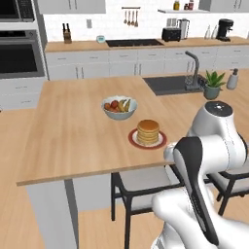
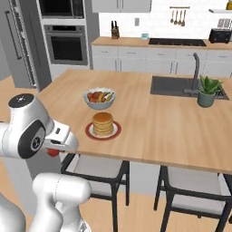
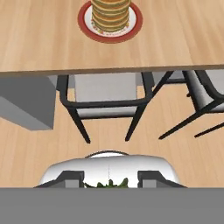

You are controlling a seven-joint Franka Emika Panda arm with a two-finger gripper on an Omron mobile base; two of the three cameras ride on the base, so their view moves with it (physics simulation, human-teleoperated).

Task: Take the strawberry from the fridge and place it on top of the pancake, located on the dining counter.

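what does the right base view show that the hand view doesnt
Right base view alone: the fruit bowl, the sink, the potted plant, the wall oven, and a red strawberry at the arm's end. Hand view alone: green leaves between the jaws. Both: the pancake on its plate, the dining counter, the chairs.

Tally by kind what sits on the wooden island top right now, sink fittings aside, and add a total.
Fruit bowl: 1
Pancake stack on its red-rimmed plate: 1
Potted plant: 1
Soap dispenser: 1
Total: 4
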